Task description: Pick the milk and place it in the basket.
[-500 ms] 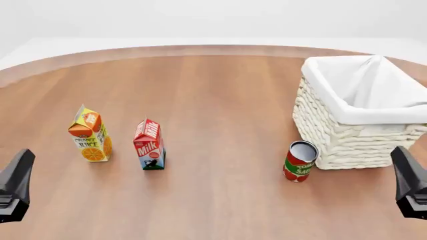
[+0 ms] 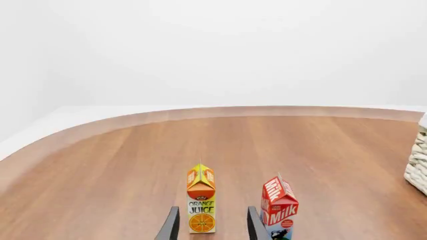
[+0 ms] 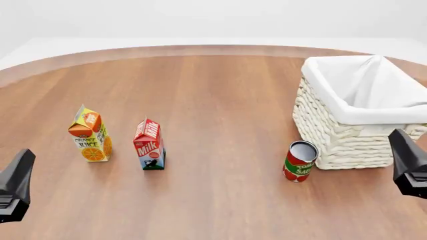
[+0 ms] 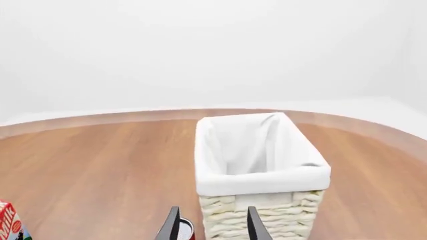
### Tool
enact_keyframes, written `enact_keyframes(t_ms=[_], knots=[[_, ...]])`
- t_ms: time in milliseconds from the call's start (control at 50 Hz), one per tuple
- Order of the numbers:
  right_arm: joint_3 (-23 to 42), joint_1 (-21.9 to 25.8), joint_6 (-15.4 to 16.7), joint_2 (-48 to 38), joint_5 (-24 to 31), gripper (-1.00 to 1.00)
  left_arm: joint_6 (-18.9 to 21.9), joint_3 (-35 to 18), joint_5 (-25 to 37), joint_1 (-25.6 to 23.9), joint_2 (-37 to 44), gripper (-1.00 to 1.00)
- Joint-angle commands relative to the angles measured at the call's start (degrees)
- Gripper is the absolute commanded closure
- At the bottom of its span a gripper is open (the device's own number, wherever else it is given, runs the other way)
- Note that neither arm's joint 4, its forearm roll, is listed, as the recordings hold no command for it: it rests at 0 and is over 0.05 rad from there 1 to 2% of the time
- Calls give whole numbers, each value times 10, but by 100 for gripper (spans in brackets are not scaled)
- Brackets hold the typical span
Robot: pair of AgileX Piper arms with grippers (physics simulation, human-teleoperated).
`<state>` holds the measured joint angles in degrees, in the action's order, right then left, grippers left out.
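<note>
The milk (image 3: 149,145), a small carton with a red top, stands upright left of the table's middle, and it also shows in the left wrist view (image 2: 279,207). At the right sits the large white wicker basket (image 3: 340,142), lined with cloth (image 4: 260,182). My left gripper (image 3: 25,161) hovers at the near left, open and holding nothing, short of the milk. In the left wrist view its fingers (image 2: 255,226) frame the juice carton ahead. My right gripper (image 3: 397,137) is open just in front of the basket's near right side.
An orange juice carton (image 3: 89,135) stands just left of the milk. A red tomato can (image 3: 299,161) stands upright against the basket's near left corner. The round wooden table's (image 3: 220,90) far edge curves behind everything.
My right gripper has moved forward a little toward the basket. The left gripper and the objects have hardly shifted.
</note>
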<state>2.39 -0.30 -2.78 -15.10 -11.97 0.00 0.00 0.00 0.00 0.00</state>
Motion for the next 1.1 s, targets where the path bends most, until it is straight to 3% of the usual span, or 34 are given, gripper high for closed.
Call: enact_keyframes(t_ms=[20, 380, 660, 800, 1100], knots=[[40, 3, -20, 12, 54, -100, 0, 0, 0, 0, 0, -100], [141, 54, -48, -14, 144, -100, 0, 0, 0, 0, 0, -100], [247, 100, -97, -65, 238, -100, 0, 0, 0, 0, 0, -100], [286, 112, -87, -66, 275, -100, 0, 0, 0, 0, 0, -100], [381, 142, -98, -186, 316, -100, 0, 0, 0, 0, 0, -100]])
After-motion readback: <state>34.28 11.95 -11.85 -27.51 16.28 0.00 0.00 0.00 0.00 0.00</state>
